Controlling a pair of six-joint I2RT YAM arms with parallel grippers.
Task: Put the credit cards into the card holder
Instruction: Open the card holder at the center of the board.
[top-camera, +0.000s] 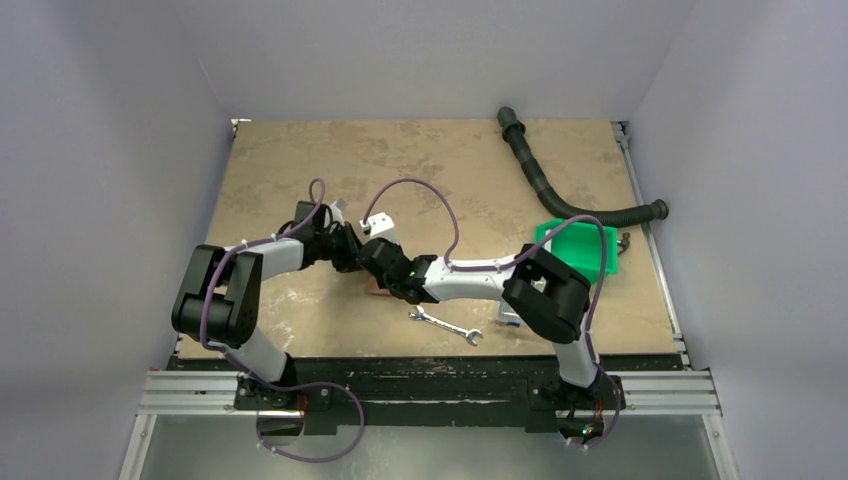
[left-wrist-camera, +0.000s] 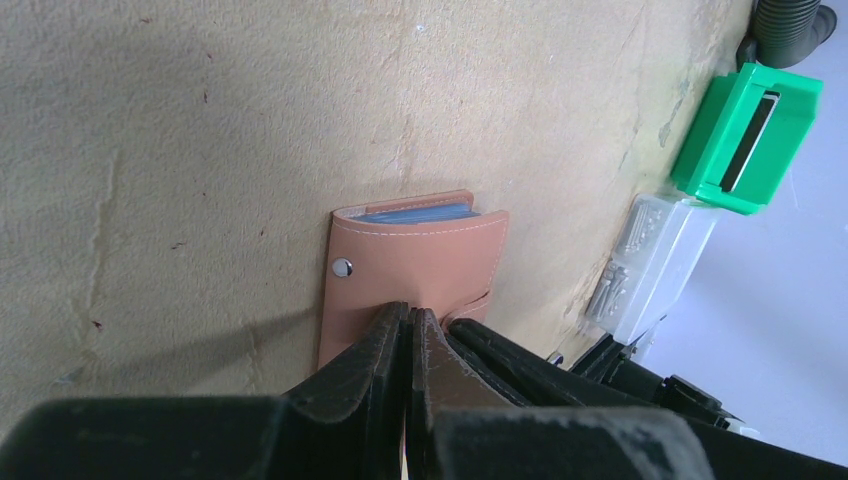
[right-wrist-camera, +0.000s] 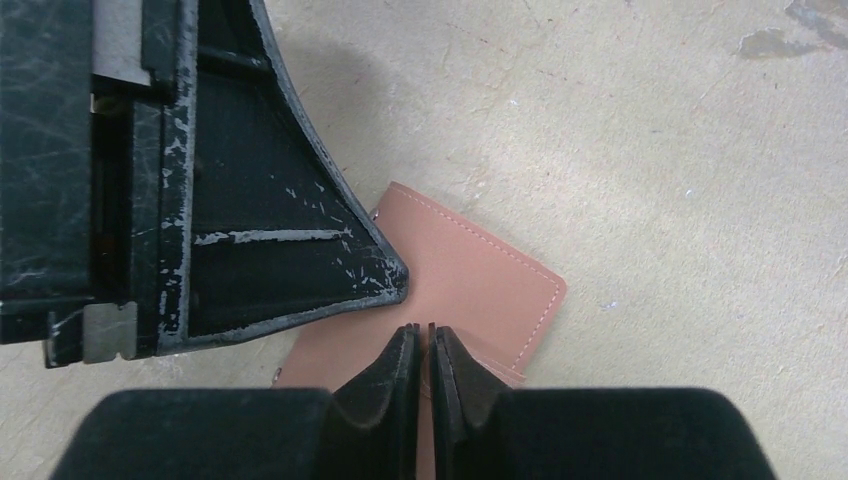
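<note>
Tan wallet (left-wrist-camera: 410, 260) on counter (left-wrist-camera: 200, 150), blue cards (left-wrist-camera: 415, 213) inside, my left fingers (left-wrist-camera: 413, 315) closed at its edge, right fingers (right-wrist-camera: 421, 332) narrow above it

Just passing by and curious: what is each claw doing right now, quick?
Left gripper: closed, tips at the card holder; grip unclear.
Right gripper: almost closed over the card holder; grip unclear.

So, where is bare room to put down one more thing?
Bare: the far strip of table, left edge to black hose; also the near patch between left arm and wrench. Crowded: the centre, where left pincer and right pincer meet at the card holder, and the right side by the green bin.
</note>
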